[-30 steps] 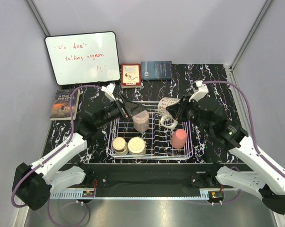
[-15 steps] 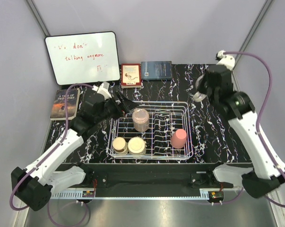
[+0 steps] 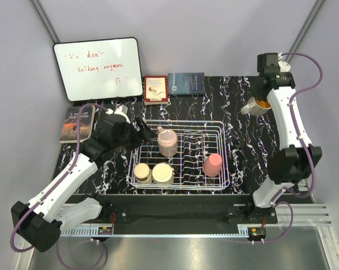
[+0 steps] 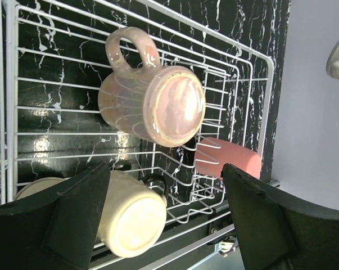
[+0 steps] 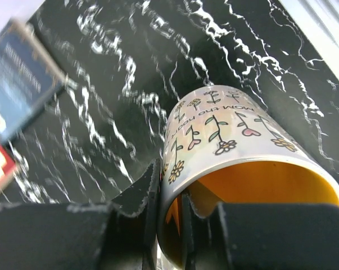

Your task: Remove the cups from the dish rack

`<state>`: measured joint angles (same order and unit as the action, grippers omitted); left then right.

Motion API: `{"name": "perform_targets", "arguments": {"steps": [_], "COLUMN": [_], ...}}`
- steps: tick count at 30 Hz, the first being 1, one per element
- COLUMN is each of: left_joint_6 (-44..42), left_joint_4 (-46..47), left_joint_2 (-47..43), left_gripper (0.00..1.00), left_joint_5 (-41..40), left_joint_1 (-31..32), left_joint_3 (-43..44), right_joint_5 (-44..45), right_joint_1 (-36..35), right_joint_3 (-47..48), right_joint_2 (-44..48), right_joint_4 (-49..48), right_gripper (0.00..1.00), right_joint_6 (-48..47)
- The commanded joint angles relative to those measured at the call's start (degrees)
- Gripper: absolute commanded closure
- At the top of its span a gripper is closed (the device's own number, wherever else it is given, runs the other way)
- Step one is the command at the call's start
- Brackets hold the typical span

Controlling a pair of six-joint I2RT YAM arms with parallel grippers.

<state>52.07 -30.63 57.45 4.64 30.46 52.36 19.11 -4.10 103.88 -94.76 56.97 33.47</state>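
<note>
Four cups (image 3: 168,143) stand in dish rack (image 3: 183,121); right hand (image 5: 170,202) pinches mug (image 5: 225,140), left hand (image 4: 165,174) spread.

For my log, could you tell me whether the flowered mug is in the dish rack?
Out: the right gripper holds the flowered mug by its rim, far right of the dish rack.

Bright, even lighting; right wrist view's left edge motion-blurred.

Inside the dish rack (image 3: 186,121), open wire lies between the pinkish mug (image 3: 167,142) and pink tumbler (image 3: 212,165). Two cream cups (image 3: 162,173) crowd its near-left corner
</note>
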Motion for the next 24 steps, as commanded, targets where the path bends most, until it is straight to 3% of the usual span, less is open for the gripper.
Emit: {"name": "perform_targets", "arguments": {"steps": [1,4,7,16,24], "left_joint_6": [-2.1,-2.1,-2.6,-4.9,-4.3], "left_joint_4": [-1.9,-2.1,-2.3,-6.1,-6.2], "left_joint_2": [-1.6,-2.3,-2.7,0.6,2.1], "left_gripper": [0.16,0.16,0.16,0.16,0.17], "left_joint_5": [0.1,0.9,0.7,0.5,-0.3], "left_joint_1": [-0.1,-0.1,-0.1,-0.1,-0.1], "left_joint_3": [-0.7,-2.6,-3.8,-1.5,-2.4], "right_joint_5": [-4.2,-0.9,2.5,2.2,-1.4], "right_joint_1": [5.5,6.0,6.1,7.5,12.2], "right_joint_3": [14.3,26.6,31.6,36.9,37.6], "right_joint_2": [-7.9,-18.0,-24.4,-36.5,-40.9], "right_joint_4": [-0.4,5.0,5.5,4.5,3.1], "right_gripper": [1.0,1.0,1.0,1.0,1.0], "right_joint_6": [4.6,1.1,-1.6,-1.9,-1.4]}}
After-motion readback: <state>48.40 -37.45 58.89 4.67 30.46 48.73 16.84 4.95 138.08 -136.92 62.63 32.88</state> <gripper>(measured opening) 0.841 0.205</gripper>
